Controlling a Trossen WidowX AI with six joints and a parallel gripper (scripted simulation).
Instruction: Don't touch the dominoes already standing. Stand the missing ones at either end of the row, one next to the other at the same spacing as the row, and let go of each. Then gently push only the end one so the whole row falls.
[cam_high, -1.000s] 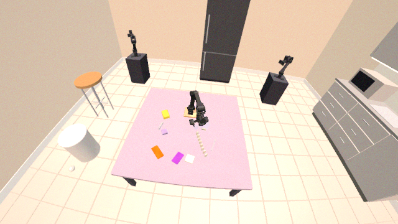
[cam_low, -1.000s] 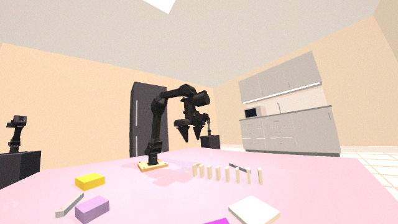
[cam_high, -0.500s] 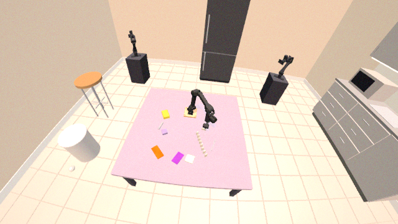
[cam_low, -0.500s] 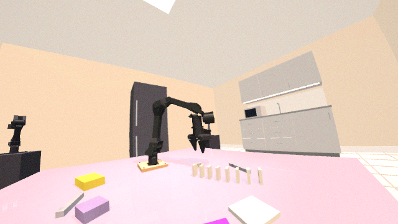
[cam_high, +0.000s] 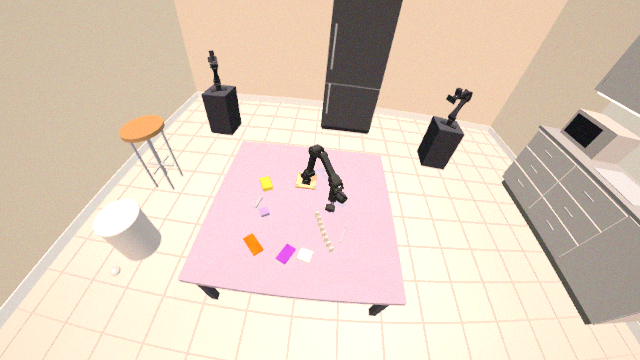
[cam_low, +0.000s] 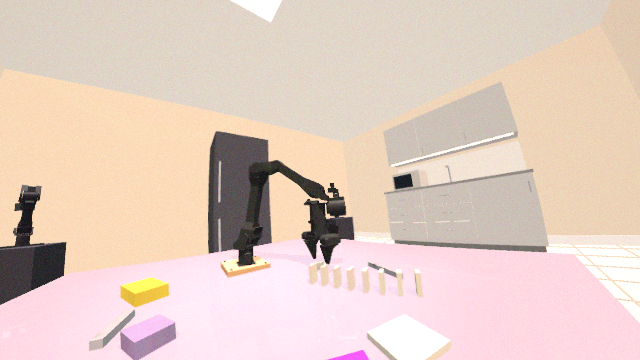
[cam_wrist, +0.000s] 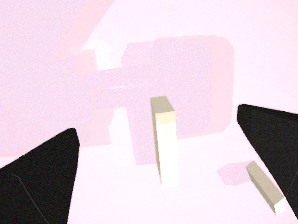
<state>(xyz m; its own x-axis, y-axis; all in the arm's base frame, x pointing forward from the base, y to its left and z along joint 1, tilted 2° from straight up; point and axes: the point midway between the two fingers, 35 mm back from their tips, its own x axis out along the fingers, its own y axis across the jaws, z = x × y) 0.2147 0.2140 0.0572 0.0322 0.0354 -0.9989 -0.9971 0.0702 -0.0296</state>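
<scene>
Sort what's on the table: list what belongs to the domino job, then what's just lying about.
Job:
domino row
flat domino
end effector, open

Lying about:
yellow block
lilac block
orange card
magenta card
white card
grey stick

The counter (cam_high: 350, 270) wore a plain pale pink cover. The claw (cam_low: 321, 248) and its arm (cam_low: 280, 175) were matt black, the arm's base plate (cam_high: 305, 182) light tan. Just below the claw stood cream dominoes (cam_low: 365, 279), unpatterned. Farther off lay a yellow block (cam_high: 266, 183), a lilac block (cam_high: 264, 211), an orange slab (cam_high: 253, 244), a magenta slab (cam_high: 285, 253), a white slab (cam_high: 305, 255) and a grey bar (cam_low: 111, 329).
</scene>
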